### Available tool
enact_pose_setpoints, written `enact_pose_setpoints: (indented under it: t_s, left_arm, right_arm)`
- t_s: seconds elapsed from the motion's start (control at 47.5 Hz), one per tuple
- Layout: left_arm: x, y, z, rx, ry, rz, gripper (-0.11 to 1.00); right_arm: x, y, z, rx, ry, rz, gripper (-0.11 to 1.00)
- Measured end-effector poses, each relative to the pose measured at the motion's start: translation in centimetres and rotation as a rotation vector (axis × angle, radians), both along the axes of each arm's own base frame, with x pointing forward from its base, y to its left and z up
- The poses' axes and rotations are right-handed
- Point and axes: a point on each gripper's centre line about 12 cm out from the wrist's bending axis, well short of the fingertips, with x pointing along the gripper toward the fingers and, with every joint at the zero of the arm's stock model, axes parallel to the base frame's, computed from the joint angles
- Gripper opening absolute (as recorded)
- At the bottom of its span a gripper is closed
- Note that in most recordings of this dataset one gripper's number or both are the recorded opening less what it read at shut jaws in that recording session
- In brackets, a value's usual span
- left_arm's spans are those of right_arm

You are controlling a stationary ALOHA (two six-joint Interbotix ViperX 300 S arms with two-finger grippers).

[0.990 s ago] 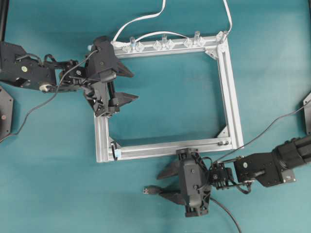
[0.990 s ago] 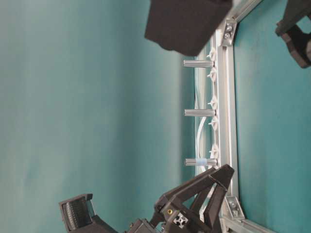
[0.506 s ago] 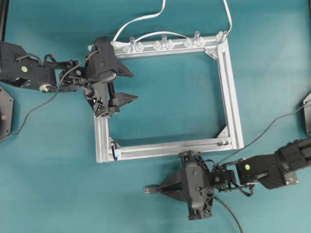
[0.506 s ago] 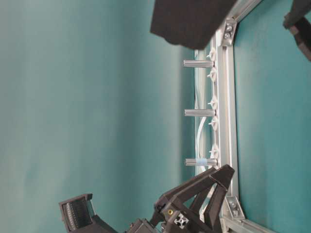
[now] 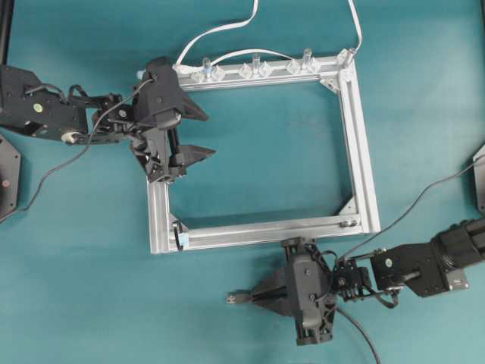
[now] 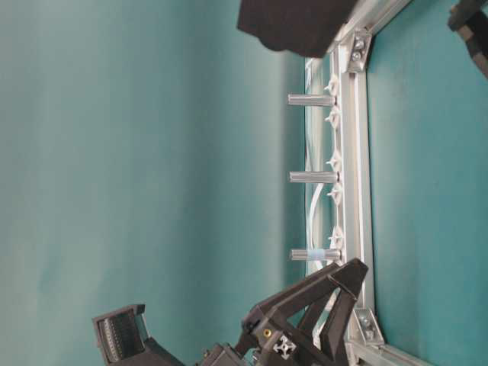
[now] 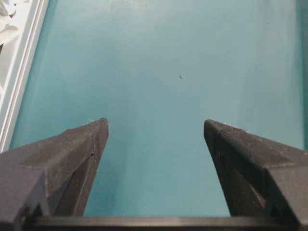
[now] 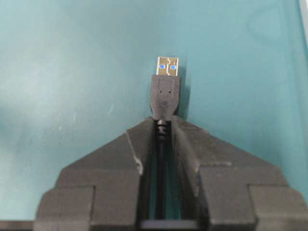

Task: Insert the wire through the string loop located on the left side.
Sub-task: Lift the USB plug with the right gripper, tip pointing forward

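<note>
The wire's black-and-silver plug (image 5: 236, 299) sticks out to the left of my right gripper (image 5: 256, 297), below the frame's front rail. In the right wrist view the right gripper (image 8: 162, 122) is shut on the wire just behind the plug (image 8: 166, 82), and the cable runs back between the fingers. The rest of the wire (image 5: 355, 334) trails off toward the bottom edge. The string loop (image 5: 180, 236) sits at the frame's lower-left corner. My left gripper (image 5: 211, 135) hovers open over the frame's left rail with nothing between its fingers (image 7: 82, 144).
The aluminium frame (image 5: 362, 152) lies flat in the middle. Clear clips and four upright posts (image 6: 313, 177) line its far rail, and white cables (image 5: 220, 30) loop off behind it. Part of a frame rail (image 7: 19, 72) shows at the left of the left wrist view.
My right gripper went from open around the wire to shut on it behind the plug, then shifted slightly. The left arm has not moved.
</note>
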Motion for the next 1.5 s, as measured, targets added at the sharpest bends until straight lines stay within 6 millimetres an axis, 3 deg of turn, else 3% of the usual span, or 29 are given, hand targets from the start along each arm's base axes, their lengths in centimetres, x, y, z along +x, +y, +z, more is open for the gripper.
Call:
enact_pose_setpoints:
  t_s: [0.442, 0.822, 1.264, 1.496]
  left_arm:
    - [-0.1, 0.0, 0.0, 0.000, 0.002, 0.002, 0.85]
    - [0.0, 0.0, 0.0, 0.001, 0.000, -0.001, 0.85]
    - [0.0, 0.0, 0.0, 0.001, 0.002, -0.001, 0.85]
    - [0.0, 0.0, 0.0, 0.001, 0.000, -0.001, 0.85]
  right_arm:
    - [-0.1, 0.4, 1.7, 0.017, 0.020, 0.016, 0.14]
    - [0.4, -2.0, 5.6, 0.020, 0.020, 0.006, 0.14]
    - [1.3, -1.9, 7.8, -0.021, 0.043, 0.067, 0.14]
    - [1.5, -2.1, 7.9, -0.032, 0.051, 0.072, 0.14]
